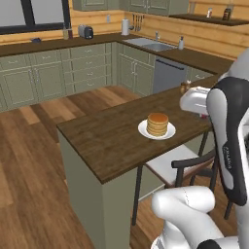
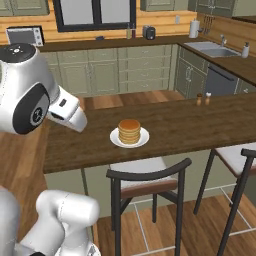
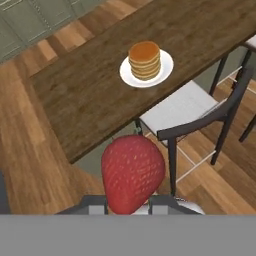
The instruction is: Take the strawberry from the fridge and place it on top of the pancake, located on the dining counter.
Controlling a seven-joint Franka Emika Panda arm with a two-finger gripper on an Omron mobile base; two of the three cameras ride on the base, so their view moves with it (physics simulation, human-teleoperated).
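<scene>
A: Gripper [image 3: 131, 204] clamped on the strawberry [image 3: 132, 172], up in the air, short of the dining counter's [image 3: 90, 95] near edge!

B: And beyond it?

A: Pancake [image 3: 145, 59] stacked on a white plate [image 3: 164, 71], mid-counter, well apart from the berry. Dark chair [image 3: 200, 120] tucked just under that same near edge, pale seat below the plate.
</scene>
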